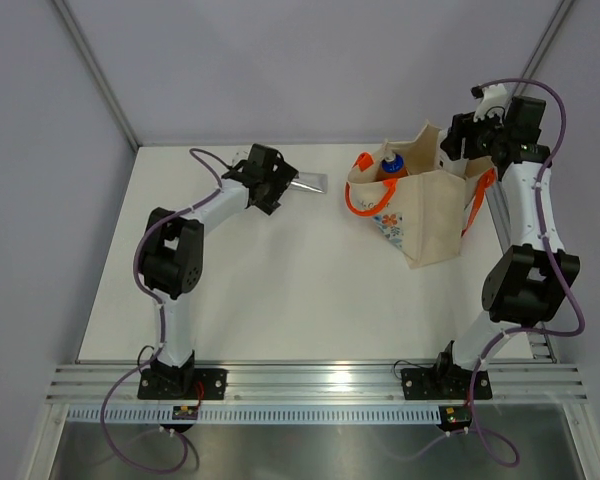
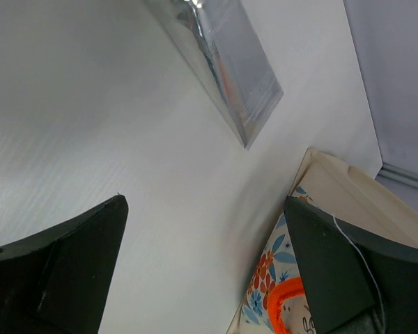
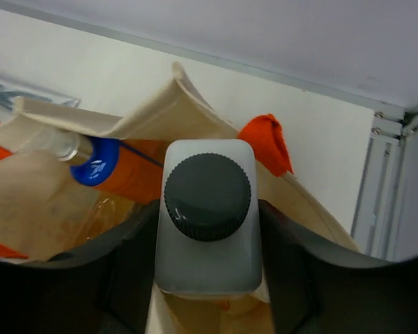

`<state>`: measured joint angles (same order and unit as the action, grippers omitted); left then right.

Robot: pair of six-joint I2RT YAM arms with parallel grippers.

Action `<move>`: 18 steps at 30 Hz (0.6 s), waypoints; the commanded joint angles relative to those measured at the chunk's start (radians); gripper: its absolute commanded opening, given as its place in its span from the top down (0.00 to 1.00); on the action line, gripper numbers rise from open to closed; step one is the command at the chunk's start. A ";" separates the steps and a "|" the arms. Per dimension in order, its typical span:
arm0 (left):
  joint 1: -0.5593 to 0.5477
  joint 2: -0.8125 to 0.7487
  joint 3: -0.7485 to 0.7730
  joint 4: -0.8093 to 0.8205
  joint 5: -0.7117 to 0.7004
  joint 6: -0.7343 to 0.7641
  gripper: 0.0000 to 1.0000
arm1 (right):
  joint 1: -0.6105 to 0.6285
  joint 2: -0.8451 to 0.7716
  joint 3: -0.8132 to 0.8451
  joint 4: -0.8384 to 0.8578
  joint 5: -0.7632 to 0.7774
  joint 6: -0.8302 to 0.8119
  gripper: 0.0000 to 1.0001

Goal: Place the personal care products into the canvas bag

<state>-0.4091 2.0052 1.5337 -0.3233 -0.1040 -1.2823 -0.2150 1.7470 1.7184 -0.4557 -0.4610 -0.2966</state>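
White tabletop (image 1: pixel 280 300) under us: our right gripper (image 3: pixel 209 278) is letting go of the white bottle (image 3: pixel 207 236) over the bag (image 1: pixel 430 215) mouth — orange cylinder (image 3: pixel 129 179) already inside. Our left gripper (image 2: pixel 205 271) hangs spread wide above the tube (image 2: pixel 226 76), which lies flat near the bag.

The whole table (image 1: pixel 280 290) is taken in from high above, at its near edge. Close over it, the left wrist view is angled toward the silver tube (image 2: pixel 230 76). The canvas bag (image 1: pixel 430 220), shared by all three views, is looked down into from the right wrist.
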 commanded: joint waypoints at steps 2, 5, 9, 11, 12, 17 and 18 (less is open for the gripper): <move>0.019 0.092 0.143 -0.043 -0.065 -0.035 0.01 | 0.003 -0.176 -0.038 0.008 -0.166 -0.101 0.19; 0.032 0.168 0.244 -0.086 -0.082 -0.052 0.01 | 0.003 -0.277 -0.132 0.072 -0.172 -0.053 0.00; 0.039 0.243 0.364 -0.164 -0.117 -0.074 0.01 | 0.003 -0.404 -0.218 0.081 -0.229 0.011 0.00; 0.046 0.289 0.431 -0.207 -0.123 -0.087 0.01 | 0.003 -0.481 -0.253 0.094 -0.273 0.040 0.00; 0.049 0.303 0.450 -0.217 -0.126 -0.095 0.01 | 0.003 -0.506 -0.296 0.098 -0.292 0.066 0.01; 0.072 0.378 0.520 -0.211 -0.118 -0.123 0.04 | 0.003 -0.638 -0.416 0.117 -0.386 0.117 0.00; 0.076 0.407 0.558 -0.214 -0.117 -0.121 0.06 | 0.003 -0.652 -0.446 0.114 -0.389 0.117 0.01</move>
<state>-0.3531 2.3608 1.9995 -0.5224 -0.1806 -1.3727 -0.2150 1.1213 1.3338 -0.3687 -0.7731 -0.2253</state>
